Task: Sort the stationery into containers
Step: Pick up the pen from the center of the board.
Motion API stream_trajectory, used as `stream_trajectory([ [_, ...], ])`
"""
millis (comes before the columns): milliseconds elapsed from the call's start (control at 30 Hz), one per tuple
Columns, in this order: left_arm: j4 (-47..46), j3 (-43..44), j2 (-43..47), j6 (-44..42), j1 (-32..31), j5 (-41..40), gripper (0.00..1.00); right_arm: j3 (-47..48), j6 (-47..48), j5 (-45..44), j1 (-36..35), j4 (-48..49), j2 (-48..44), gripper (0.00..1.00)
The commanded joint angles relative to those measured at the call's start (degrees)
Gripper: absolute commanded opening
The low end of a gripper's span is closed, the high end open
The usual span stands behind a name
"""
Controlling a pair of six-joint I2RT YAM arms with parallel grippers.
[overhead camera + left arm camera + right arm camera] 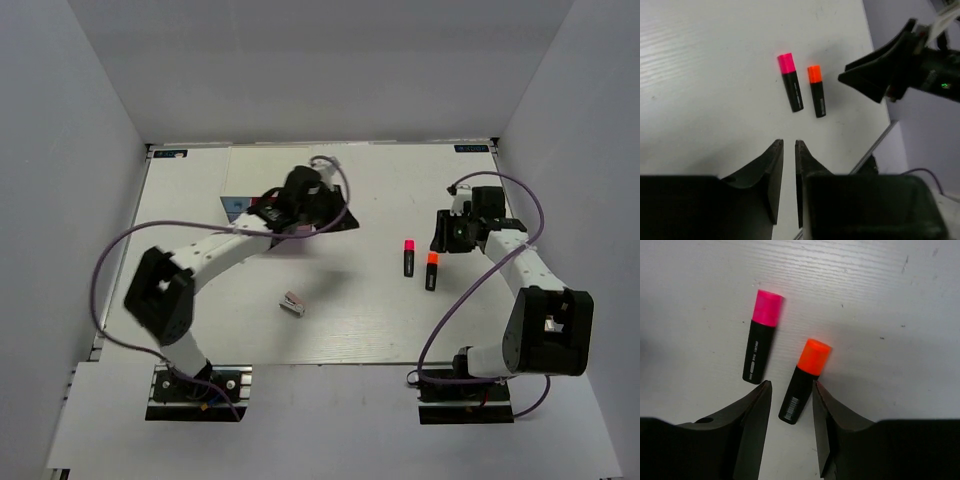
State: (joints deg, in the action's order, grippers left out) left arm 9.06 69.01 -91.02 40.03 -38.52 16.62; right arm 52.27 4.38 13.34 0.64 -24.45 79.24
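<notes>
- The two highlighters lie on the right half of the white table (360,330), well apart from its far edge and its near edge, with bare surface all around them.
- Between them and the small pink-and-white stapler piece (292,303) there is a wide free strip of table. The stapler piece lies alone, nearer to the front edge.
- The white-topped box (255,172) stands at the far left. The left arm covers most of its front, so only bits of blue and pink drawer front (233,207) show.
- The pink-capped highlighter (760,342) and the orange-capped highlighter (805,380) both have short black bodies. They lie flat, side by side and almost parallel, close but not touching, with the caps toward the far side.
- The right gripper (791,385) is spread. Its fingers hover above the table near the cap of the orange-capped one. They do not touch it.
- The left gripper (789,147) is almost pressed together, with only a thin slit, and it holds nothing. It is over the table to the left of the highlighters.
</notes>
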Motion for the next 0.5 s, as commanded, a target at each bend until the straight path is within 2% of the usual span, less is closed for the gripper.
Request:
stream_trajectory([
  [0,12.3,11.6,-11.3,-6.1,-4.8,-5.2,0.26,0.3,-1.0,1.6,2.3,-4.5,-0.1,0.44],
  [100,18.4,23.3,-21.2,-8.1,-8.8,-9.0,0.24,-0.3,-1.2,2.3,3.7,-4.8,-0.4,0.43],
  [200,23.3,34.8,-27.7,-9.2,-12.3,-12.6,0.38,-1.0,-1.6,3.4,4.5,-5.4,-0.7,0.43],
  [233,24.2,39.9,-31.4,-9.2,-13.5,-13.4,0.48,-1.2,-1.8,4.1,4.6,-5.3,-0.6,0.43],
  [333,27.4,46.5,-36.1,-9.2,-15.1,-16.5,0.59,-1.6,-2.4,4.8,5.2,-5.1,-0.8,0.43],
  [367,28.0,50.0,-38.6,-9.2,-16.0,-18.1,0.65,-2.0,-2.6,5.1,5.5,-5.0,-0.9,0.43],
  [467,30.0,54.3,-42.3,-9.8,-17.4,-22.3,0.68,-2.8,-3.1,5.6,6.2,-4.7,-1.7,0.43],
])
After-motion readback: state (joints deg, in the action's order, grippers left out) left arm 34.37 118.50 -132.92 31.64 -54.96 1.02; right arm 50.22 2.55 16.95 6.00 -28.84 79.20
